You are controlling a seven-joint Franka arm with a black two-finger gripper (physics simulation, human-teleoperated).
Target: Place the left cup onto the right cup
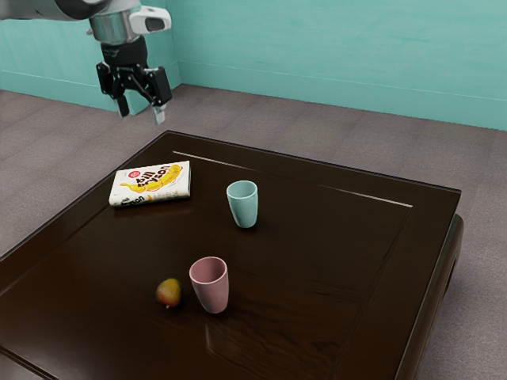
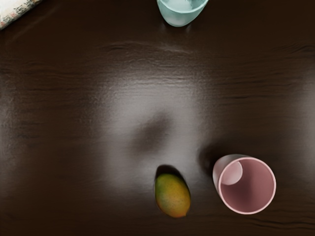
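The only lettering is on the flat box (image 1: 150,183), at the exterior view's left of the teal cup (image 1: 242,203). White top w/ a big yellow banana, big dark letters & a small red badge, seen upside-down. Words can't be made out.

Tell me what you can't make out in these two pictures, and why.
1. Green cup, wrist view: mostly cut off by the picture's edge.
2. Box, wrist view: just a corner inside the edge, print unreadable.
3. Arm above the gripper, exterior view: cut off by the upper edge.
4. Table, exterior view: near side cut off by the lower edge.
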